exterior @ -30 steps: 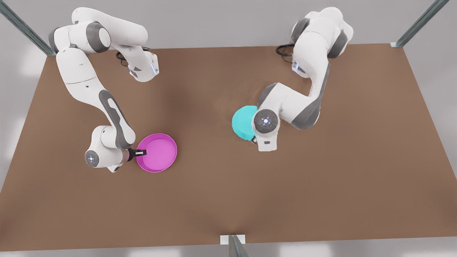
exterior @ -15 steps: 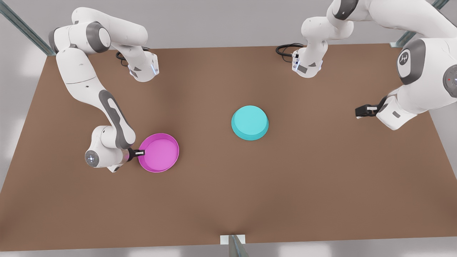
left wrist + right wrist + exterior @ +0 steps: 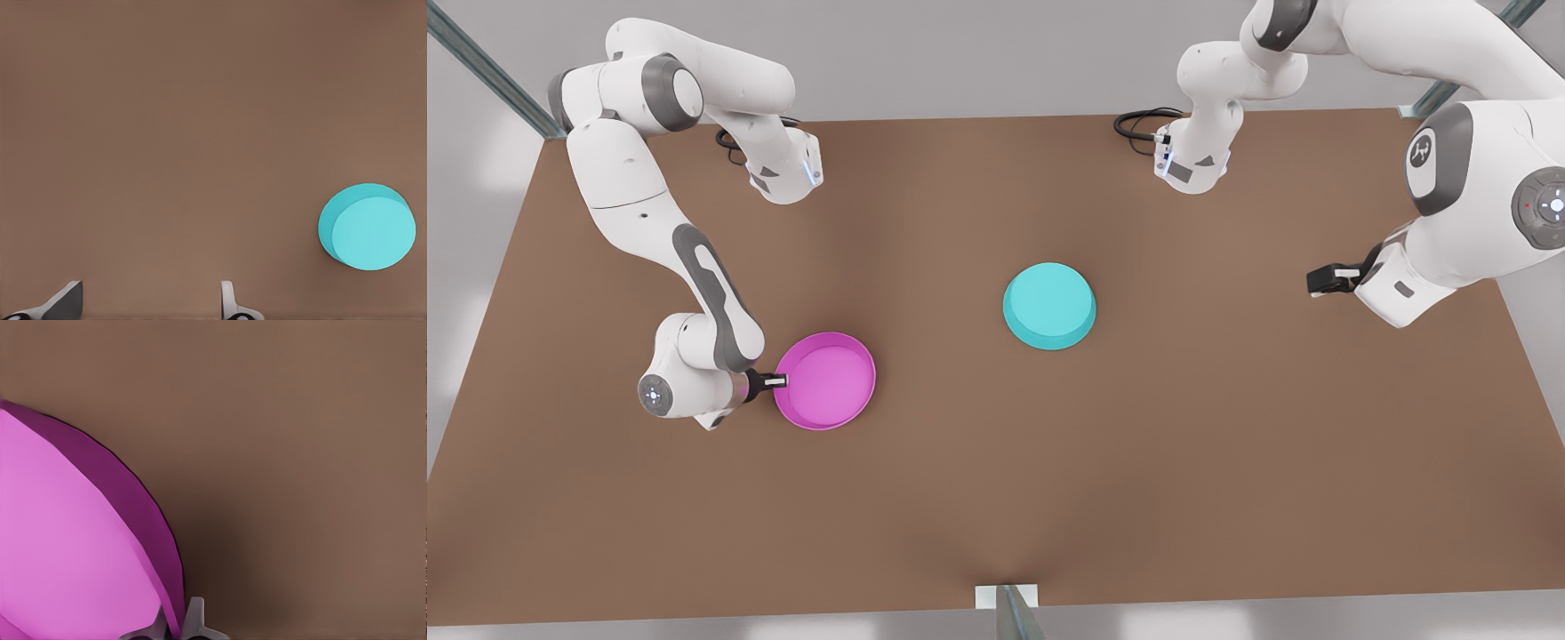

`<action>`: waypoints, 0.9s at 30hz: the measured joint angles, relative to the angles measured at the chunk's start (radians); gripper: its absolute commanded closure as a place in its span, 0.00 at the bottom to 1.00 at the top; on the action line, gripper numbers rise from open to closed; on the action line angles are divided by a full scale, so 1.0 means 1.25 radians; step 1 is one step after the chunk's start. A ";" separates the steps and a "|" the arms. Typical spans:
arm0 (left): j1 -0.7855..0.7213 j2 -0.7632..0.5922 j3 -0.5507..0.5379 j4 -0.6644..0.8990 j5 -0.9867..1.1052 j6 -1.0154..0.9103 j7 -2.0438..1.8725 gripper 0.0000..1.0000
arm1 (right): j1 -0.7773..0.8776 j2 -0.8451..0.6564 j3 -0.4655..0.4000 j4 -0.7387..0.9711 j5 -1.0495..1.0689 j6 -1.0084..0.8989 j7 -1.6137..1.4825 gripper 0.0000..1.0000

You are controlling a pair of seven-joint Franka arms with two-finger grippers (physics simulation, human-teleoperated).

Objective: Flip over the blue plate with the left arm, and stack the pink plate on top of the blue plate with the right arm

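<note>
On the front view's left, the right gripper (image 3: 775,381) pinches the left rim of the pink plate (image 3: 825,380), its fingers (image 3: 194,618) closed on the wall. The plate sits open side up. The blue plate (image 3: 1049,305) lies toward the front view's right of it and a little farther back, base up, well apart across bare table (image 3: 978,498). That is the way the carry must go, I'd say. Far right, the left gripper (image 3: 1323,281) hangs spread and empty, waiting, well away from the blue plate.
</note>
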 measured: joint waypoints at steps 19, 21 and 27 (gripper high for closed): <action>-0.014 -0.005 0.000 0.000 0.004 -0.006 -0.004 0.00 | 0.018 -0.008 0.045 0.121 0.073 -0.169 0.020 0.79; -0.014 -0.010 0.000 0.000 0.004 -0.006 -0.003 0.00 | 0.018 -0.009 0.092 0.143 0.079 -0.191 0.026 0.79; -0.014 -0.010 0.000 0.000 0.004 -0.006 -0.003 0.00 | 0.100 -0.007 0.108 0.159 0.104 -0.171 0.026 0.79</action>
